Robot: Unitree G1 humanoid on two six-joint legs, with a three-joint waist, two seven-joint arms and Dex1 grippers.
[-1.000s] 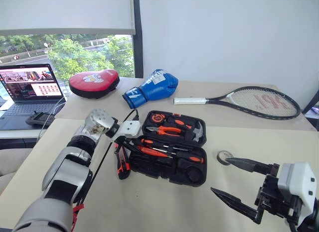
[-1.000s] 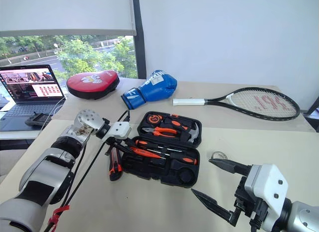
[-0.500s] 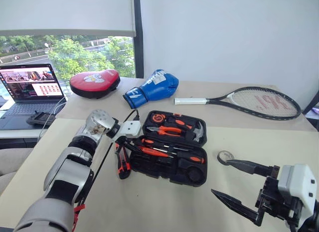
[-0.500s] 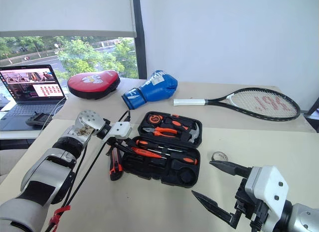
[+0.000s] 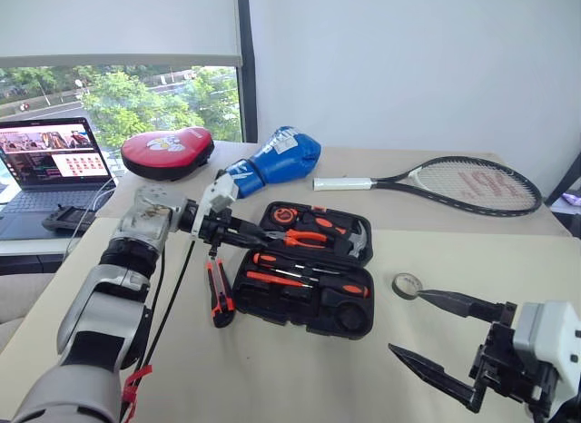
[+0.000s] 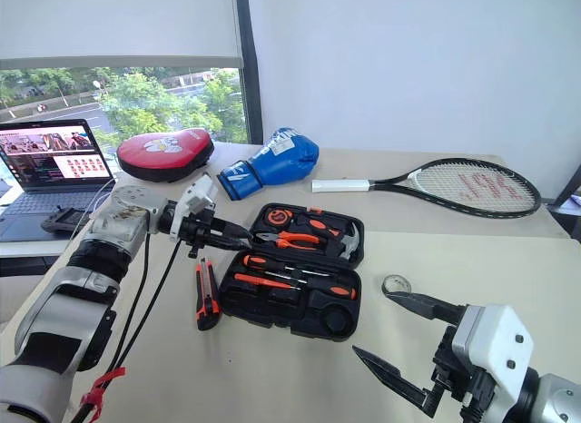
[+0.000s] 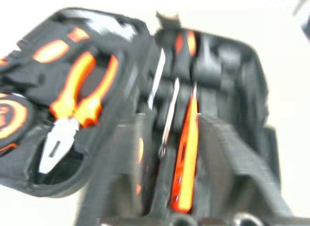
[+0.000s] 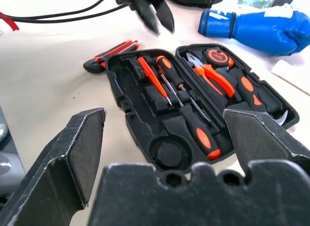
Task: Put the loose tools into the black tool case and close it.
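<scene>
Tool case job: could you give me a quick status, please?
Left gripper empty above open tool case. Right gripper open, idle. Utility knife and tape roll on table.

A: The black tool case looks like matt moulded plastic, its slots dull and slightly grainy.
B: And the pliers?
A: Bare bright metal at the nose, smooth orange grips that shine a little. The screwdrivers have thin metal shafts, with handles in orange and black plastic.
B: The utility knife left of the case?
A: Orange and black plastic, satin.
B: The table?
A: Smooth, matt beige surface. The far boxing glove is glossy blue leather or vinyl; I cannot tell which. The red pad beside it is glossy too.
</scene>
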